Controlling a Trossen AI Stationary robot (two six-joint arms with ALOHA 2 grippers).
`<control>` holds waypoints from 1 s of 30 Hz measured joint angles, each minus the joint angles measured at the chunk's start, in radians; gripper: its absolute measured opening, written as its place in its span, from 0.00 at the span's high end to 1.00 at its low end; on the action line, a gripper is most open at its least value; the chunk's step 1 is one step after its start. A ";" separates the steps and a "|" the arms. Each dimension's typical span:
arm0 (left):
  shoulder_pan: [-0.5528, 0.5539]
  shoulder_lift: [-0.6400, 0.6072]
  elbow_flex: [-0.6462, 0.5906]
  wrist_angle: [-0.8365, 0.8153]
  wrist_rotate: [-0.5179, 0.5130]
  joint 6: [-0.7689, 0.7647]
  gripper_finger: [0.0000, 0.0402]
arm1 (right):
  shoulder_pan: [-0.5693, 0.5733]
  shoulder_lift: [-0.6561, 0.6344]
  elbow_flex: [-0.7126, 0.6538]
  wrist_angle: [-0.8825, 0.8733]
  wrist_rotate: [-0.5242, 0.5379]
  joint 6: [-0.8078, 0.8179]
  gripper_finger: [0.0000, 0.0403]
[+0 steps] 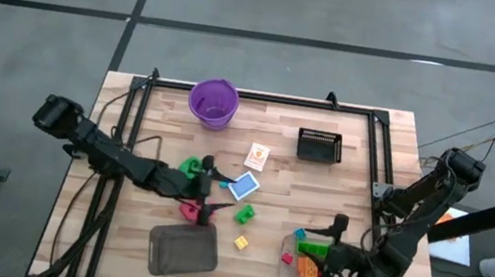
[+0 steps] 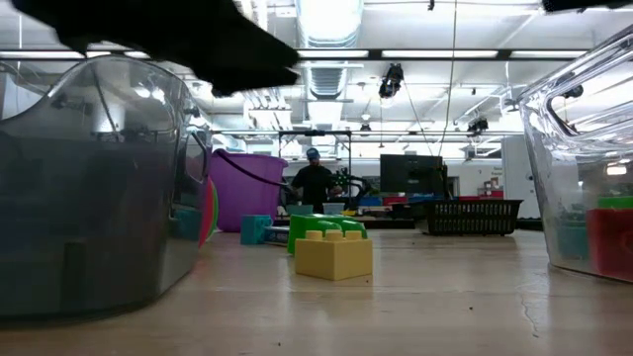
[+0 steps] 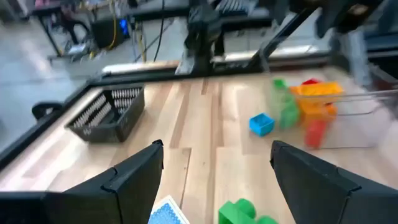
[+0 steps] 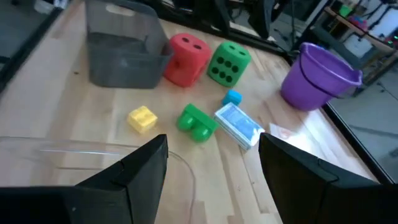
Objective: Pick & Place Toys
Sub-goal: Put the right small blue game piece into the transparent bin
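Note:
A green die (image 1: 190, 165) and a red die (image 1: 189, 211) rest on the table at its middle left; both show in the right wrist view, green (image 4: 229, 62) and red (image 4: 186, 57). Beside them lie a blue card (image 1: 243, 186), a green brick (image 1: 245, 214), a yellow brick (image 1: 241, 242) and a picture card (image 1: 257, 156). My left gripper (image 1: 208, 189) is open and empty, above the table just right of the two dice. My right gripper (image 1: 332, 252) is open and empty over the clear tray (image 1: 285, 272), which holds several bricks.
A grey tray (image 1: 181, 249) stands near the front edge, a purple cup (image 1: 213, 102) and a black basket (image 1: 318, 145) at the back. A small blue brick (image 3: 261, 124) lies beside the clear tray. A person (image 2: 315, 183) stands far behind the table.

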 joint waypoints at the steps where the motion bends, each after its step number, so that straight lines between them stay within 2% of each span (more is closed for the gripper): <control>1: 0.012 0.029 0.030 -0.022 0.002 -0.010 0.26 | -0.005 -0.003 -0.005 -0.005 0.000 0.002 0.38; 11: 0.105 0.361 0.433 -0.411 0.161 0.009 0.26 | -0.024 -0.110 -0.006 -0.050 0.026 -0.029 0.38; 20: 0.141 0.531 0.652 -0.470 0.250 0.069 0.26 | -0.025 -0.237 -0.015 -0.354 0.041 0.220 0.38; 30: 0.155 0.689 0.852 -0.525 0.356 0.098 0.26 | -0.023 -0.253 -0.015 -0.393 0.022 0.261 0.38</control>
